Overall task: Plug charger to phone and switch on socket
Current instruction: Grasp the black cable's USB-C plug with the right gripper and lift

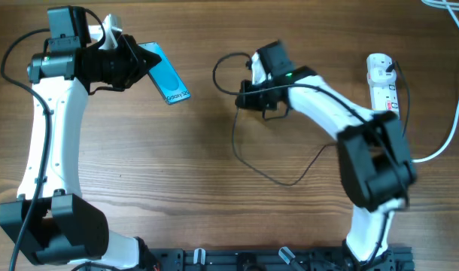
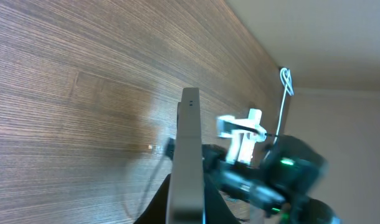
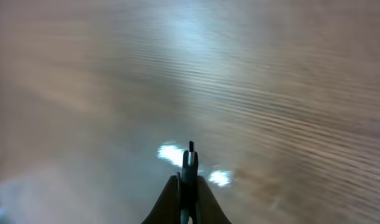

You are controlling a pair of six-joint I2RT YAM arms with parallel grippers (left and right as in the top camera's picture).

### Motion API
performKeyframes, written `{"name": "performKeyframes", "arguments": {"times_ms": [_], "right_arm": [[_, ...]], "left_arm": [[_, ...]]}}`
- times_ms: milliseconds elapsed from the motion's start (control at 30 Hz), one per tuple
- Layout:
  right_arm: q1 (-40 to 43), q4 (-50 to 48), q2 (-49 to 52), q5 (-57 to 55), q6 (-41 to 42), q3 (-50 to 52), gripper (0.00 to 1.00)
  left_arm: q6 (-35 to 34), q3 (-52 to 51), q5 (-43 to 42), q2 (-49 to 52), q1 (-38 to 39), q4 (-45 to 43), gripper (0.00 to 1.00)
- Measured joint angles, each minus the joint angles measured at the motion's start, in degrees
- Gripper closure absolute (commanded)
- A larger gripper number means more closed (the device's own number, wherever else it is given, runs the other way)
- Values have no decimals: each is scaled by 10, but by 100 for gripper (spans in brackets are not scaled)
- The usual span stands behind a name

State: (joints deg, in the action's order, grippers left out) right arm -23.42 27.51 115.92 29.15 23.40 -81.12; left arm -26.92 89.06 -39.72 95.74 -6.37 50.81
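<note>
The charger (image 1: pixel 292 183), a thin black cable, lies in loose loops across the middle of the wooden table (image 1: pixel 214 218), with its upper end caught in the right gripper (image 1: pixel 248 90). In the blurred right wrist view, the two fingers (image 3: pixel 172 199) are pressed together on the small black plug tip (image 3: pixel 190 152), which pokes up just past them.

At the far left of the overhead view, the left gripper (image 1: pixel 139 64) is clenched on one end of the phone (image 1: pixel 169 79). The phone's teal-and-white screen faces up and its free end angles toward the right arm. In the left wrist view the phone (image 2: pixel 189 168) appears edge-on as a slim grey slab standing between the fingers. Beyond it is the other gripper, out of focus and showing a green light.

Phone and plug tip are near each other but apart, with bare wood between them.

The socket (image 1: pixel 383 83), a white power strip, sits at the table's right edge behind the right arm. A black plug is seated in it, and a white lead (image 1: pixel 448 143) curves away beside it. Whether its switch is on cannot be told.
</note>
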Motion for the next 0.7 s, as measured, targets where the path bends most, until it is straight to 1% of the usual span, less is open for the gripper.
{"name": "performKeyframes", "arguments": {"times_ms": [200,267,400,533,600,700], "right_arm": [[18,17,-136,180,-97,0,95],[18,38,-159,226,-113,-1,96],[18,71,-162,310,-139,0,95],[16,90,-162,383,-154,0,95],[10,96,-162,400,-158,0,95],[-2,96,-162,420,-160,1,95]], "left_arm": [[0,0,-2,0,0,0,96],[0,0,-10,0,0,0,96],[12,0,-42,0,0,-2,96],[63,0,-113,0,0,-17,96],[102,0,-170,0,0,-34,96],[143,0,-249,0,0,-62,96]]}}
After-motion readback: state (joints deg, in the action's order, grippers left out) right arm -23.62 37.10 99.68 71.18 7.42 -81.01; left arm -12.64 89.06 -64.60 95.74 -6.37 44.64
